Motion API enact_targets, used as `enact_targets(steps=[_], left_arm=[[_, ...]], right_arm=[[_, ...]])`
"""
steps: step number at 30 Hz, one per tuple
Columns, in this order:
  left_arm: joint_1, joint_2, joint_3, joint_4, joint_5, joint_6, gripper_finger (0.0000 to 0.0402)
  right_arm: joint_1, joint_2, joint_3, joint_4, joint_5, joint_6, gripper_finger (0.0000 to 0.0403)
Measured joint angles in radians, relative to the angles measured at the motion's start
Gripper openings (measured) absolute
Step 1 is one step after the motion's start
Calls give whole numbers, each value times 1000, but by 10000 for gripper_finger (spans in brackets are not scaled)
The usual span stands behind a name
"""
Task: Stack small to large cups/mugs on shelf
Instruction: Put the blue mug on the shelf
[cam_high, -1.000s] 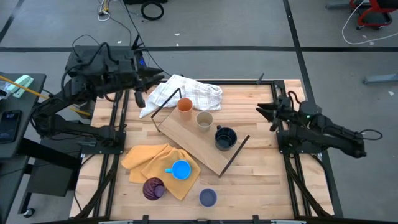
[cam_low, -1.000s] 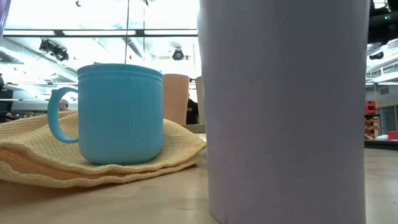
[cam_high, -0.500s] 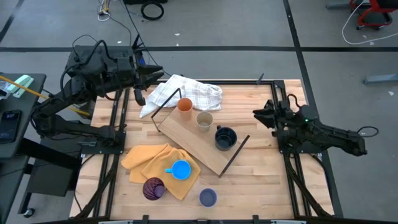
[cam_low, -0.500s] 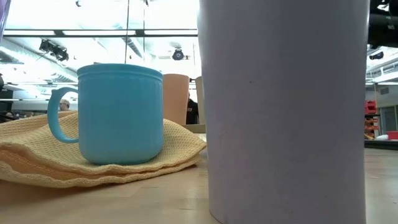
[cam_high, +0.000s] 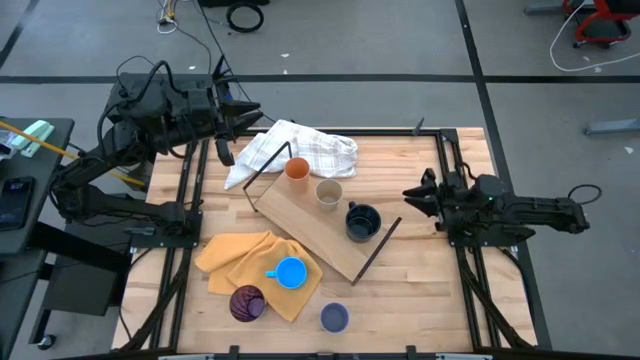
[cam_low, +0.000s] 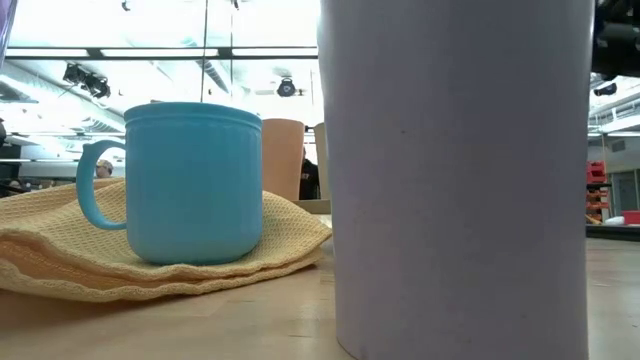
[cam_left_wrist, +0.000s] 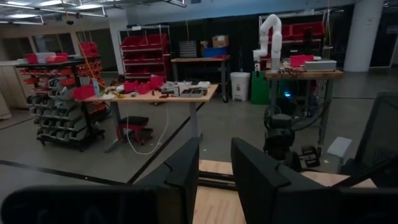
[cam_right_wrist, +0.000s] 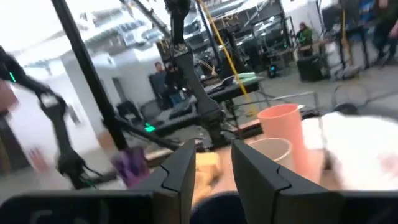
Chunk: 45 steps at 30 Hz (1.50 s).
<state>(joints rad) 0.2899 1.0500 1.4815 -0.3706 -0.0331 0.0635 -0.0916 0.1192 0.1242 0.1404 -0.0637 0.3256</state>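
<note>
Seen from above, the orange cup (cam_high: 297, 168), tan cup (cam_high: 329, 192) and dark navy mug (cam_high: 362, 221) stand in a row on the light-wood shelf (cam_high: 312, 232). The bright blue mug (cam_high: 290, 272) sits on a yellow cloth (cam_high: 235, 258). The dark purple cup (cam_high: 247, 303) and lavender cup (cam_high: 334, 318) stand near the table's near edge. My right gripper (cam_high: 413, 193) is open, right of the navy mug and apart from it. My left gripper (cam_high: 245, 113) is open, raised beyond the table's far left corner.
A white checked cloth (cam_high: 296, 149) lies at the far edge behind the shelf. In the low view the lavender cup (cam_low: 460, 180) fills the front, with the blue mug (cam_low: 195, 185) to its left. Bare wood lies between shelf and right arm. People (cam_right_wrist: 163, 81) stand beyond the table.
My right arm has swung and its gripper has moved mainly toward the table's near edge, closer to the navy mug on the shelf. The cups and cloths have stayed where they were.
</note>
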Motion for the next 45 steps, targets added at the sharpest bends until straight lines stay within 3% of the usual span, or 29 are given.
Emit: enact_targets(steps=[5, 14, 28, 32, 39, 45], left_arm=[[0, 0, 0, 0, 0, 1, 103], [0, 0, 0, -2, 0, 7, 103], [0, 0, 0, -5, 0, 9, 103], [0, 0, 0, -5, 0, 9, 103], [0, 0, 0, -7, 0, 9, 103], [0, 0, 0, -10, 0, 9, 103]], right_arm=[[1, 0, 0, -140, 3, -77, 111], [0, 0, 0, -182, 4, -215, 111], [0, 0, -1, -236, 71, -236, 108], [0, 0, -1, -243, 71, -238, 85], [0, 0, -1, -270, 81, -244, 8], [-13, 0, -1, -273, 125, -251, 17]])
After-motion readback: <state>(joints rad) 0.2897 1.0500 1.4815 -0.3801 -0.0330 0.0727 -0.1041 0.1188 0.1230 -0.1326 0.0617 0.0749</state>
